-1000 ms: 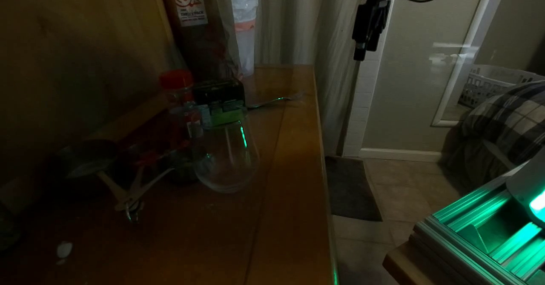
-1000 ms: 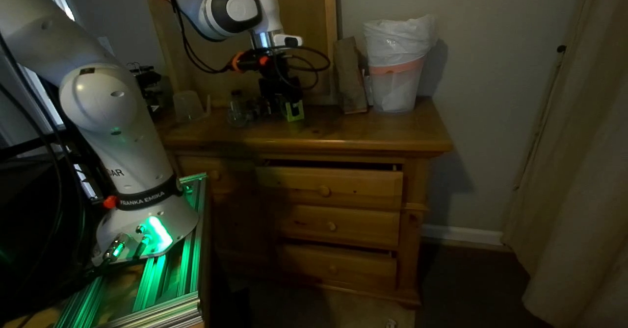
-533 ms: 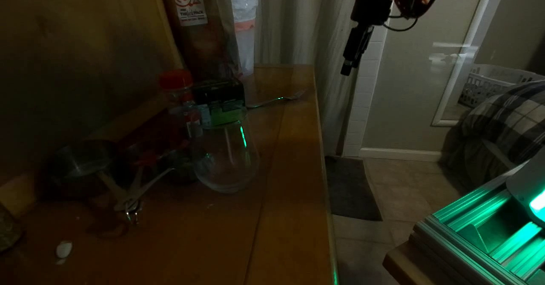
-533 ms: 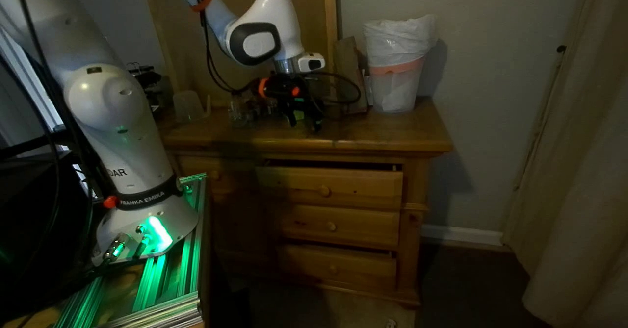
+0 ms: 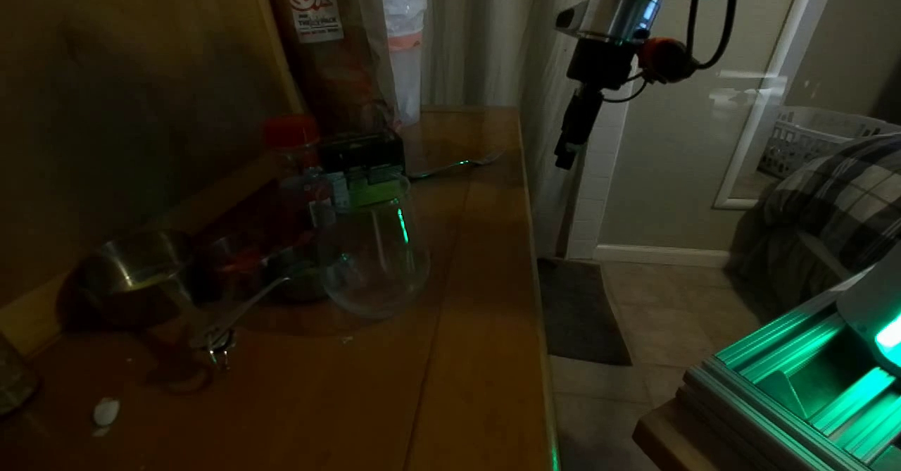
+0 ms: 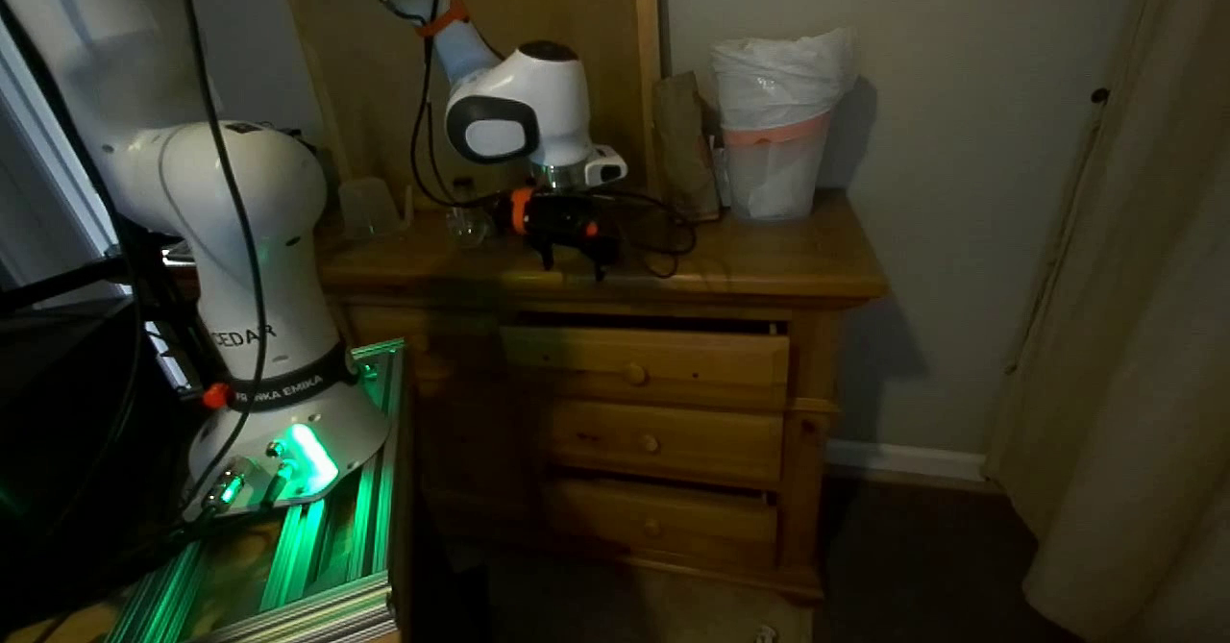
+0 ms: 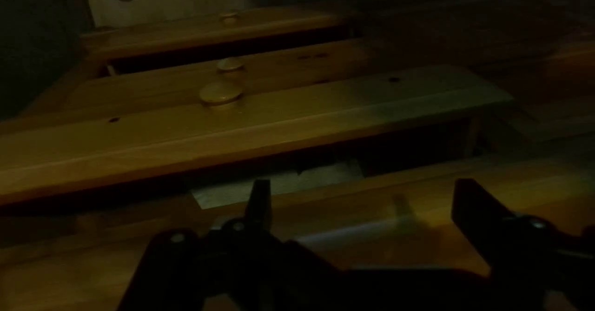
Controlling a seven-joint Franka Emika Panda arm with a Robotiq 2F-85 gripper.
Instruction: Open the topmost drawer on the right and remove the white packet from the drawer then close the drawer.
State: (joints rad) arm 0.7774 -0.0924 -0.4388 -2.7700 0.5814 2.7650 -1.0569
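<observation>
Standing at the near left in an exterior view, the white robot arm point(image 6: 279, 186) bends to the right over the worktop point(image 6: 769, 263) of a wooden dresser point(image 6: 805, 499). On the left part of that worktop sits a clear plastic cup point(image 6: 368, 209). Along the same worktop, in an exterior view, come a metal cup point(image 5: 137, 267), a jar with a red lid point(image 5: 291, 133), a dark box point(image 5: 362, 151), a clear glass point(image 5: 373, 274) upright on the near side of it, and a fork point(image 5: 457, 166) lying flat. The end effector point(image 6: 574, 267) hangs near the worktop's front edge, pointing down; in the wrist view its two fingers point(image 7: 260, 206) are spread wide apart. Below it is the top drawer point(image 6: 711, 364), pulled partly out. The white packet point(image 7: 327, 175), pale and flat in the dim light, lies inside that drawer, near the middle, showing through the gap between the drawer's front and the worktop; one finger covers a little of it in the wrist view. Lower down, the bottom drawer point(image 6: 711, 523) also stands slightly out. Toward the right end of the worktop stands a brown paper bag point(image 6: 684, 148), just beside a bin point(image 6: 769, 177) lined with a white plastic bag point(image 6: 783, 71). At the right edge hangs a pale curtain point(image 6: 1134, 335).
</observation>
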